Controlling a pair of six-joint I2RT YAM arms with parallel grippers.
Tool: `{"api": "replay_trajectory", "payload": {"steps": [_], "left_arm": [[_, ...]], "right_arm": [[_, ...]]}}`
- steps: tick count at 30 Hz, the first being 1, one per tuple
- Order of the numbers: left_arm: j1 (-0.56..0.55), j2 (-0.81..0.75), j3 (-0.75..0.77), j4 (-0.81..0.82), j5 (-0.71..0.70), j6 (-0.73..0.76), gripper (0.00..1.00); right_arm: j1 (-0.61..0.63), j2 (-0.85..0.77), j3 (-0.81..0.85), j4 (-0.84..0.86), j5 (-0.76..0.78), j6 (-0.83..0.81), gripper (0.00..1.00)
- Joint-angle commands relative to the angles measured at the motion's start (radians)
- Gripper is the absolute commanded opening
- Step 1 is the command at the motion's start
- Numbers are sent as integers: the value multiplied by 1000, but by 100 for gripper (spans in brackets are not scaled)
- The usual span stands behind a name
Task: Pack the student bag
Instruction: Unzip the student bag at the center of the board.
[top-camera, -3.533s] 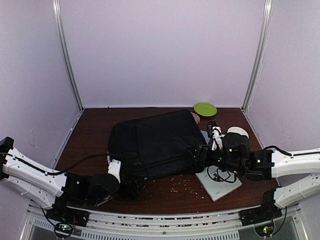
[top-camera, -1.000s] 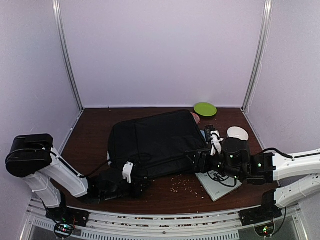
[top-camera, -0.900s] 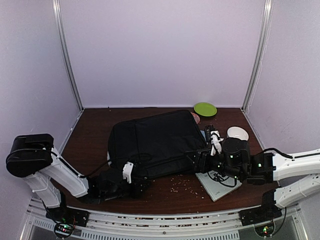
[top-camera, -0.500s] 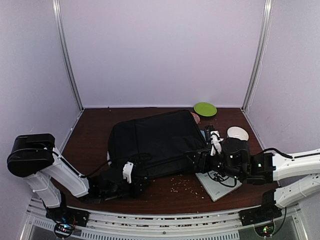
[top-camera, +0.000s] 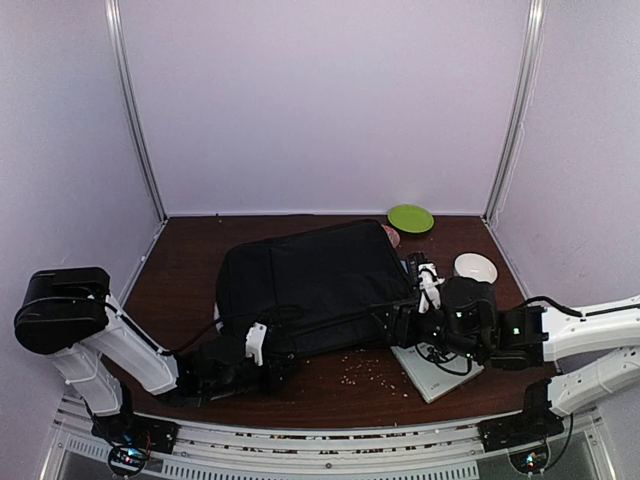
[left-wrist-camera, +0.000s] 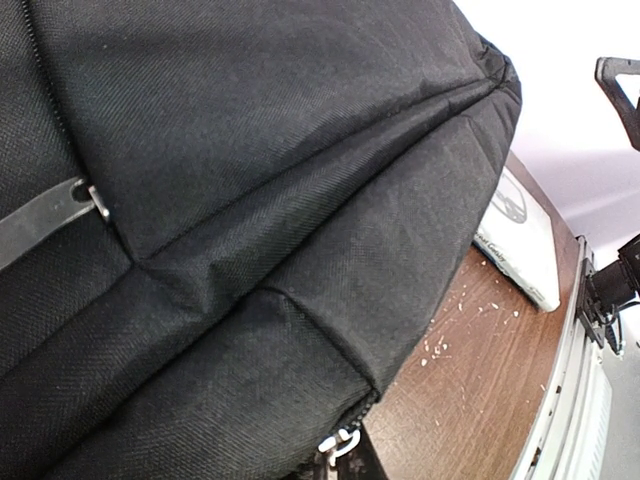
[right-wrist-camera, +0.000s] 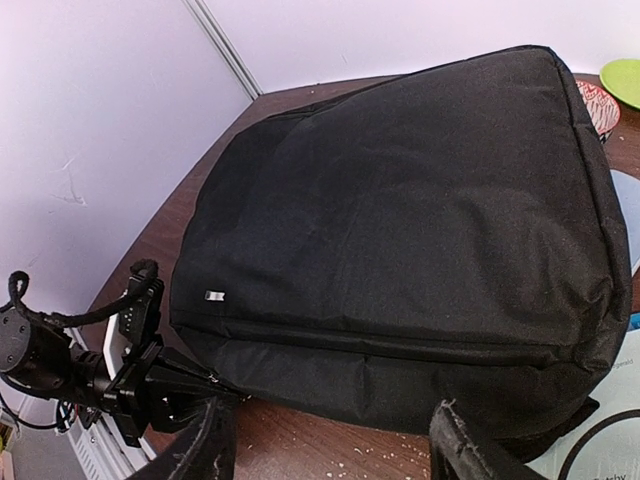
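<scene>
On dark wooden table (top-camera: 180, 270) between lilac walls (top-camera: 320, 100), student bag (top-camera: 310, 280); left pincer (top-camera: 272, 372) closed, right pincer (right-wrist-camera: 330, 410) wide.

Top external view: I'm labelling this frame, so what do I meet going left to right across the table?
Student bag → green plate → white bowl. The grey flat pad is left out, since it overlaps the plate and bowl.

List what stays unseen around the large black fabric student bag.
- Left gripper: left wrist view, cut by the bottom edge; whether it pinches the small silver zip pull is unclear.
- Contents of the large black fabric student bag: every view, closed fabric hides them.
- Red patterned bowl: right wrist view, mostly behind the bag.
- Flat grey-white slab: top view, right arm covers part.
</scene>
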Motion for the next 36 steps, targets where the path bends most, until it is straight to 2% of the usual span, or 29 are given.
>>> {"api": "replay_trajectory", "payload": {"steps": [1, 8, 14, 24, 29, 36], "left_arm": [[12, 10, 9, 67, 1, -4, 1], [12, 8, -7, 62, -13, -34, 0], [11, -5, -7, 16, -24, -58, 0], [11, -45, 27, -146, -41, -75, 0], [11, -69, 46, -210, -34, -54, 0], [11, -112, 59, -295, -32, -23, 0]], "right_arm": [[6, 14, 15, 18, -16, 21, 66], [5, 32, -9, 61, -63, 81, 66], [7, 109, -17, 116, -149, 233, 67], [9, 217, -79, 164, -138, 608, 70], [9, 255, -85, 166, -112, 696, 70], [-28, 335, -89, 261, -106, 772, 67]]}}
